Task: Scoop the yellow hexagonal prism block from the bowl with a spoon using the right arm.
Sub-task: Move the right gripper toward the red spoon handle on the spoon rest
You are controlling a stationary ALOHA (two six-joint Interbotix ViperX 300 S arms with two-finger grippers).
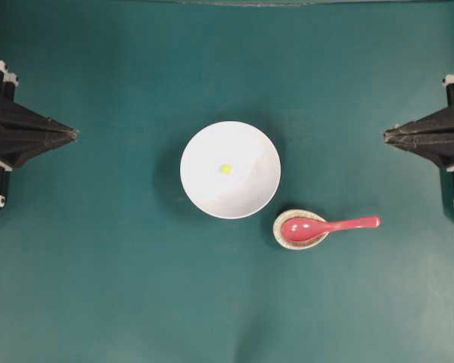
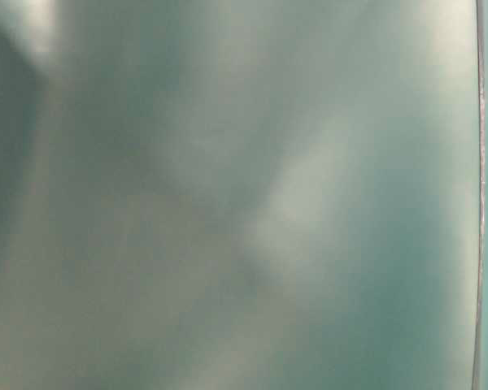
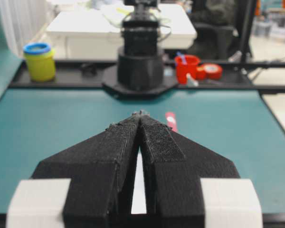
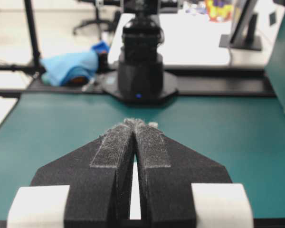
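Start from your right gripper (image 1: 386, 136): clenched, empty, tips touching, parked at the right edge, well apart from everything. Left gripper (image 1: 76, 134) is likewise clenched and empty at the left edge. Nearest target is the spoon (image 1: 329, 225): glossy red-pink, looks like hard plastic or ceramic, so stiff, light and probably slippery. Its oval scoop sits in a small speckled beige dish (image 1: 281, 235), and the short straight handle sticks out over the tabletop (image 1: 98, 287) toward your side. Take it mid-handle, where there's clearance underneath. Beyond it, just beside the dish, is the bowl (image 1: 204, 189): round, plain white, smooth-walled, likely light enough to slide if you push on it. The yellow hexagonal prism block (image 1: 225, 169) lies near the bowl's centre; tiny and faceted, it will likely skate on the glaze, so trap it against the wall.
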